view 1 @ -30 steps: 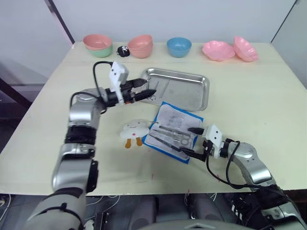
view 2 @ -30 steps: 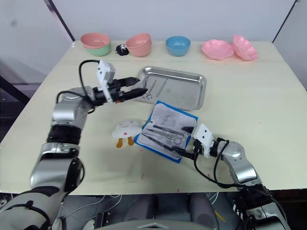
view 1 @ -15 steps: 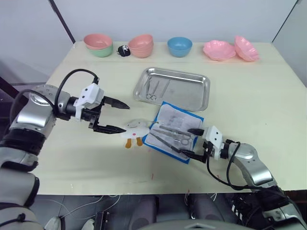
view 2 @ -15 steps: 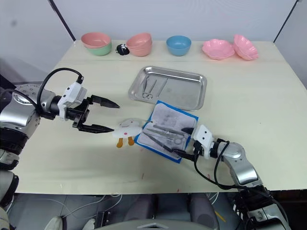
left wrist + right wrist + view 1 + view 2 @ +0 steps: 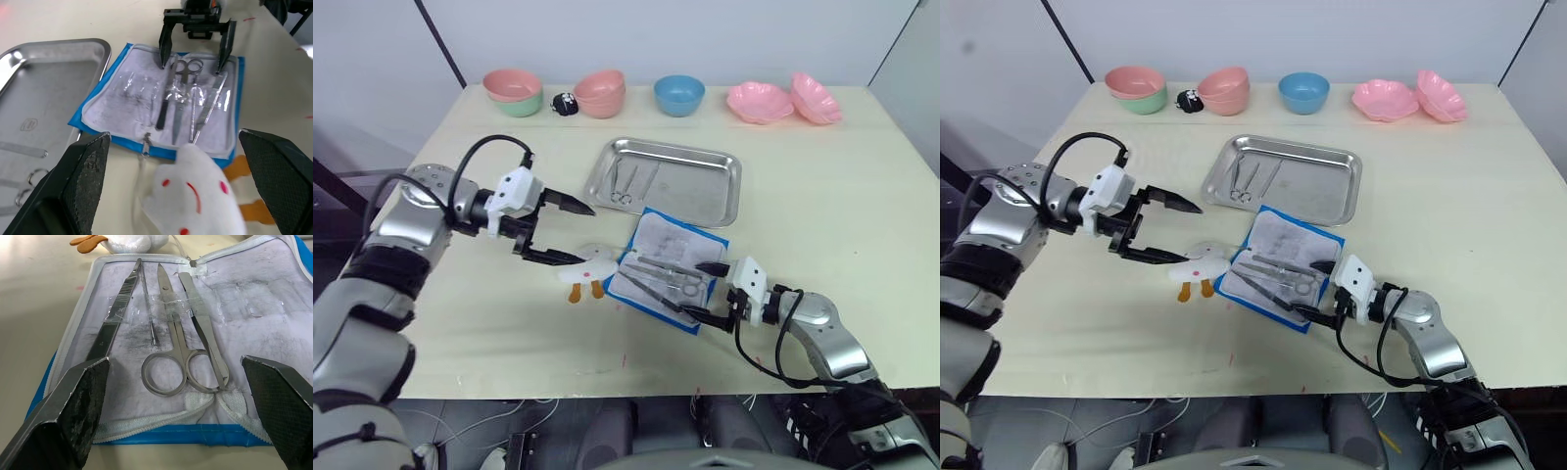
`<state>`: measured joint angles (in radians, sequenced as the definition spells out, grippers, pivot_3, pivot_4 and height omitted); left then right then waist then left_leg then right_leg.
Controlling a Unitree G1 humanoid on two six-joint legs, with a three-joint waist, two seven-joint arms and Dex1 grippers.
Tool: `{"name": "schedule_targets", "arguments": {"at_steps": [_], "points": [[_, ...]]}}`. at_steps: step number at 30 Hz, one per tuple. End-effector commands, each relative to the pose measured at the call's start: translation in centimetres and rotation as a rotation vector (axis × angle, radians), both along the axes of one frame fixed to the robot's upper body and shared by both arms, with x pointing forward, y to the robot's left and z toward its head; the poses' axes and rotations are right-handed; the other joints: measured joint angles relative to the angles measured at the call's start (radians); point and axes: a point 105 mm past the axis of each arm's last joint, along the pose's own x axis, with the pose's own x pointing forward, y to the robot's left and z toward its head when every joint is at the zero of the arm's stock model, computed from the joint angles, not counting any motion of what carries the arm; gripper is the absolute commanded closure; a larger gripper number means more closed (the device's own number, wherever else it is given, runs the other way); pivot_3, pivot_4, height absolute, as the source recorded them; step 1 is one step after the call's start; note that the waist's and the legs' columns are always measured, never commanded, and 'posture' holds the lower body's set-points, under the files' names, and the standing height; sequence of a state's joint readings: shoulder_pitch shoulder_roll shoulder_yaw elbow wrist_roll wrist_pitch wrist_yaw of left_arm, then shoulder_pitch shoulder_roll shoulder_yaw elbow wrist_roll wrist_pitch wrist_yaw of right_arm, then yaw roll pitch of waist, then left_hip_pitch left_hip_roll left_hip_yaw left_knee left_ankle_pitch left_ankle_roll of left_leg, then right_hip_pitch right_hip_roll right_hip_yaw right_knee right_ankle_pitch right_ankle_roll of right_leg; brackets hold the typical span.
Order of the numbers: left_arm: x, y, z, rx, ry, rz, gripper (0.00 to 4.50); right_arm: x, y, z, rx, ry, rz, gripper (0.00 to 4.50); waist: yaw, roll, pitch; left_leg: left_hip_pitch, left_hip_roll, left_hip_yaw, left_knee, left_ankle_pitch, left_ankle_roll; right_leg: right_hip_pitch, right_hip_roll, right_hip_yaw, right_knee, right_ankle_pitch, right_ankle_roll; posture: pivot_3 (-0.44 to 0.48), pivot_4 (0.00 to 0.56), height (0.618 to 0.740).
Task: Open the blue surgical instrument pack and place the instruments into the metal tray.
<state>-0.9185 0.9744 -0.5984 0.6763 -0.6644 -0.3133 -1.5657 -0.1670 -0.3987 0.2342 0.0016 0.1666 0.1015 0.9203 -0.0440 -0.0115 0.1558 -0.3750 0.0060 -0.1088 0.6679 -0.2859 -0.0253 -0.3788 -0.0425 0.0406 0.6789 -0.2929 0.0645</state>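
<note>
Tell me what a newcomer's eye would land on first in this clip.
Probably the blue surgical instrument pack, lying open mid-table with silver instruments under clear straps, the right gripper open at its near edge. Just beyond it sits the metal tray, holding a few instruments at its left end. The left gripper hovers open over a white toy left of the pack.

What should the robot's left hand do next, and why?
Probably reach past the white toy to the open pack and pick one of the instruments lying there. The left gripper is open and holds nothing, three instruments already lie in the metal tray, and the right gripper sits open at the pack's edge.
</note>
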Motion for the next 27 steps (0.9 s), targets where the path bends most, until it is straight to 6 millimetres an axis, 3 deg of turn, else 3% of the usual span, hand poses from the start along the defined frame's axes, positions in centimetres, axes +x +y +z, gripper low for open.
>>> {"name": "schedule_targets", "arguments": {"at_steps": [1, 5, 9, 16, 27], "points": [[0.5, -1.0, -0.1, 0.027, -0.022, -0.061, 0.04, -0.8, -0.1, -2.7, -0.047, 0.101, 0.0, 0.0, 0.0, 0.0, 0.0, 0.0, 0.0, 0.0, 0.0, 0.0, 0.0, 0.0, 0.0, 0.0, 0.0, 0.0, 0.0, 0.0, 0.15, 0.74], [1.5, -2.7, -0.8, 0.044, -0.034, -0.092, 1.28, -0.6, -0.1, -2.6, -0.05, 0.098, 0.002, 0.0, -0.002, -0.001, 0.0, 0.0, 0.0, 0.0, 0.001, 0.0, 0.0, 0.0, 0.0, 0.0, 0.0, 0.0, 0.0, 0.0, 0.15, 0.74], [2.2, -4.3, -1.6, 0.092, -0.077, -0.142, 3.27, -0.5, -0.1, -2.5, -0.049, 0.094, -0.002, 0.0, -0.003, -0.001, 0.0, 0.0, 0.0, 0.0, 0.001, 0.0, 0.0, 0.0, 0.0, 0.0, 0.0, 0.0, 0.0, 0.0, 0.15, 0.74], [2.3, -6.3, -3.7, 0.181, -0.079, -0.222, 3.27, -0.6, -0.1, -2.6, -0.048, 0.093, -0.009, 0.0, -0.003, -0.001, 0.0, 0.0, 0.0, 0.0, 0.001, 0.0, 0.0, 0.0, 0.0, 0.0, 0.0, 0.0, 0.0, 0.0, 0.15, 0.74], [2.5, -8.1, -5.4, 0.174, -0.034, -0.228, 3.27, -0.7, -0.1, -2.6, -0.044, 0.092, -0.024, 0.0, -0.003, -0.001, 0.0, 0.0, 0.0, 0.0, 0.001, 0.0, 0.0, 0.0, 0.0, 0.0, 0.0, 0.0, 0.0, 0.0, 0.15, 0.74]]}}
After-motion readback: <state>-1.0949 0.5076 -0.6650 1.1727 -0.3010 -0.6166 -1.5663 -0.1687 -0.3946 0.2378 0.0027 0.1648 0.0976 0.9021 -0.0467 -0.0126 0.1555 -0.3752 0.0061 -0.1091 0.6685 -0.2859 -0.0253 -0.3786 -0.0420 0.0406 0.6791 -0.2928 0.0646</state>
